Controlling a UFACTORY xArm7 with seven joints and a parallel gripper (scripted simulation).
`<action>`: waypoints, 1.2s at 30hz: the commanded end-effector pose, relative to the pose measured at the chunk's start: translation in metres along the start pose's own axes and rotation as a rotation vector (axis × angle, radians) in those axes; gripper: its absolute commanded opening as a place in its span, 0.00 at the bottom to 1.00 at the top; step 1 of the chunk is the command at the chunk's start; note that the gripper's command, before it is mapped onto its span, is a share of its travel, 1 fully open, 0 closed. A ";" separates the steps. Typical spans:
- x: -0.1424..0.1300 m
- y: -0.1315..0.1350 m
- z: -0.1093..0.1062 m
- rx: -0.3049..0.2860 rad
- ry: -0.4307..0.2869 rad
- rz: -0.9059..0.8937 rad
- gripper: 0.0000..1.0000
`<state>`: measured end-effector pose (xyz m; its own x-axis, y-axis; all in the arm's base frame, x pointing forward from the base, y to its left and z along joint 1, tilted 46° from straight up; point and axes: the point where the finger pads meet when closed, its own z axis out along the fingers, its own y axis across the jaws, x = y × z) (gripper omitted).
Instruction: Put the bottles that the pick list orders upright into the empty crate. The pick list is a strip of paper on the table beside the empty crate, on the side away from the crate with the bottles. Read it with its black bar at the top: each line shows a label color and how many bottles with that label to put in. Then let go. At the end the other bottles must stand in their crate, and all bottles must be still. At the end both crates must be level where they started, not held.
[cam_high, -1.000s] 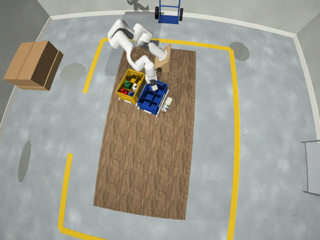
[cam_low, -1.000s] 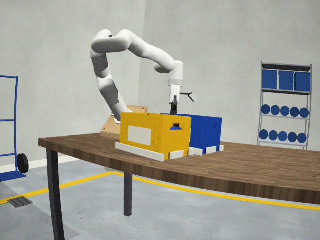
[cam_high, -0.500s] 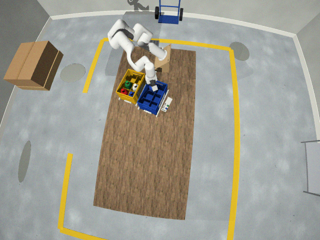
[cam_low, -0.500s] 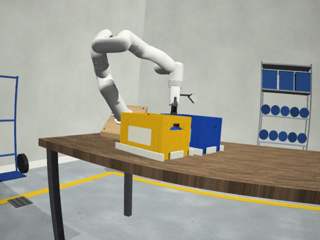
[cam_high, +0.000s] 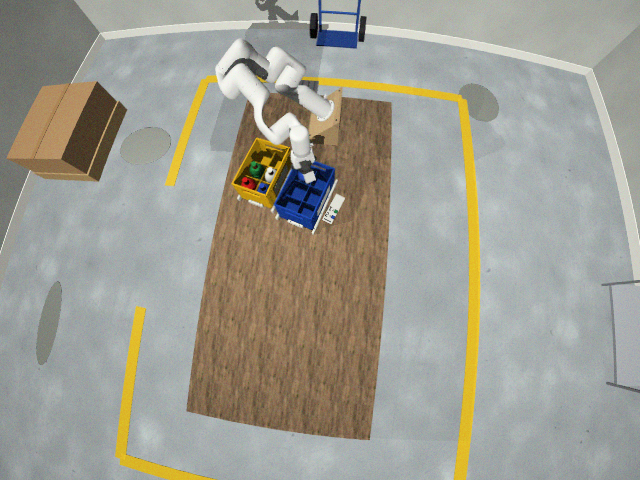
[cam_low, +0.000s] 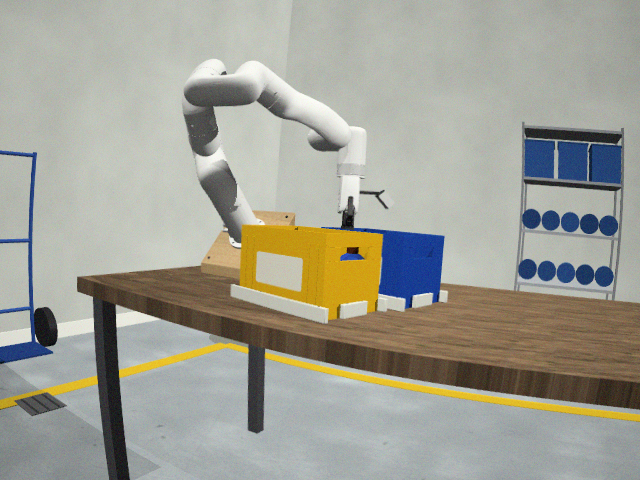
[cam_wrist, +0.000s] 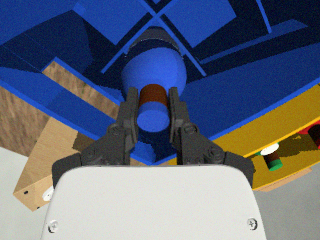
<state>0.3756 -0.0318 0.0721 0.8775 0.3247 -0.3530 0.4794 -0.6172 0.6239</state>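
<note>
My gripper (cam_high: 306, 168) (cam_low: 347, 224) (cam_wrist: 153, 99) is shut on the neck of a blue bottle (cam_wrist: 154, 70), low at the blue crate (cam_high: 289, 212) (cam_low: 410, 268) (cam_wrist: 250, 110). The bottle is inside the crate's end near the robot base; whether its bottom touches the crate floor is hidden. The other visible cells are empty. The yellow crate (cam_high: 253, 195) (cam_low: 352, 290) (cam_wrist: 280, 120) holds a green bottle (cam_high: 255, 168), a white one (cam_high: 269, 174), a red one (cam_high: 248, 182) and a blue one (cam_high: 263, 188). The pick list (cam_high: 337, 200) shows green and blue marks; its counts are too small to read.
White stop strips (cam_high: 295, 223) (cam_low: 279, 303) edge both crates on the wooden table (cam_high: 294, 320) (cam_low: 516, 330). The crates stand close side by side. The wooden base block (cam_high: 333, 126) (cam_low: 219, 263) (cam_wrist: 47, 162) of the arm is behind the blue crate.
</note>
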 end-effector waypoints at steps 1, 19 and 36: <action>0.002 0.000 0.000 0.000 0.005 -0.001 0.00; 0.002 0.000 0.002 0.000 0.005 -0.001 0.00; 0.002 0.000 0.005 0.000 0.005 -0.001 0.65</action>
<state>0.3757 -0.0366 0.0671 0.8775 0.3255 -0.3523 0.4794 -0.6171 0.6239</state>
